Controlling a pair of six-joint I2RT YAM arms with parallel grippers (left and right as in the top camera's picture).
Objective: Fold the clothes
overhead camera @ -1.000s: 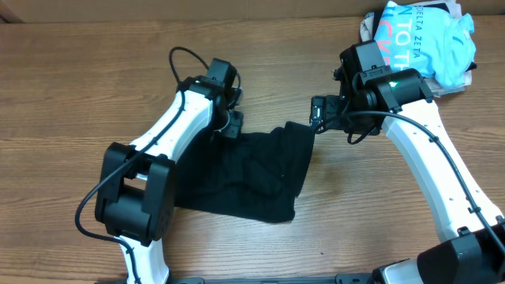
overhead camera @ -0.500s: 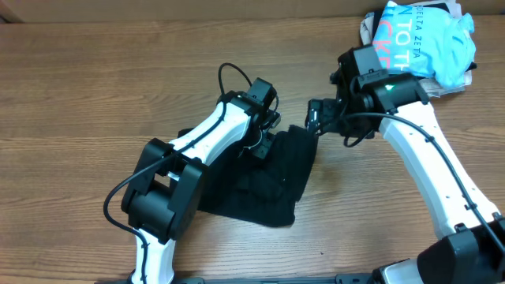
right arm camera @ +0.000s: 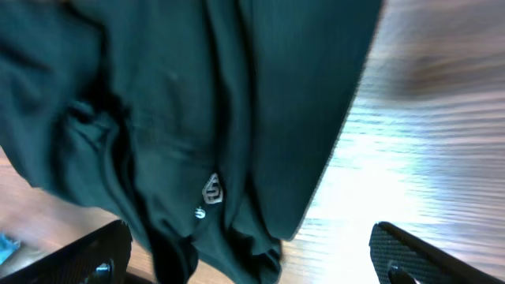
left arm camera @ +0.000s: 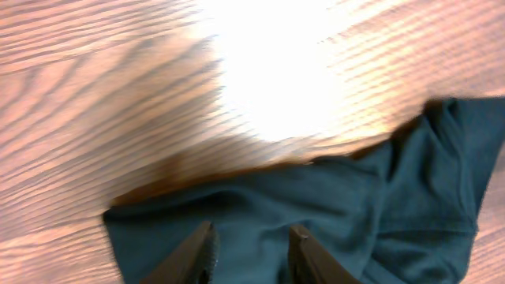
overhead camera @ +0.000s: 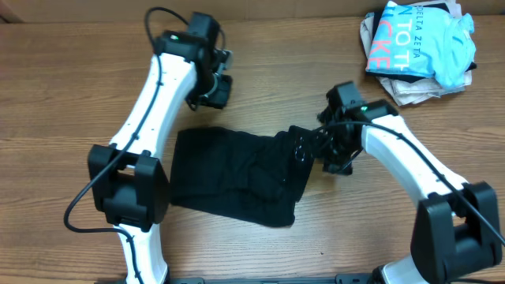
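Black garment (overhead camera: 237, 177) lies crumpled and partly folded on the wooden table (overhead camera: 63, 118), about mid-table in your overhead view, with its right-hand edge bunched up against the right gripper (overhead camera: 314, 150). Your left gripper (left arm camera: 251, 251) hangs over bare wood beyond the garment's far edge, apart from the cloth. The left wrist view shows its two fingers (left arm camera: 196, 254) set a moderate gap apart with nothing between them. The garment's edge and one loose corner lie on the table past the fingertips. Your right gripper sits at the garment's right edge. The right wrist view shows its fingers (right arm camera: 87, 256) spread wide, one at each lower corner of the frame, with dark cloth filling the space ahead and running down between them. Neither finger is closed on the cloth, so it has hold of nothing. A small pale logo (right arm camera: 211, 189) shows on the fabric there. A pile of other clothes (overhead camera: 418, 43), topped by a light blue printed shirt (overhead camera: 430, 35), rests at the far right corner of the table, well apart from the black garment and from both arms.
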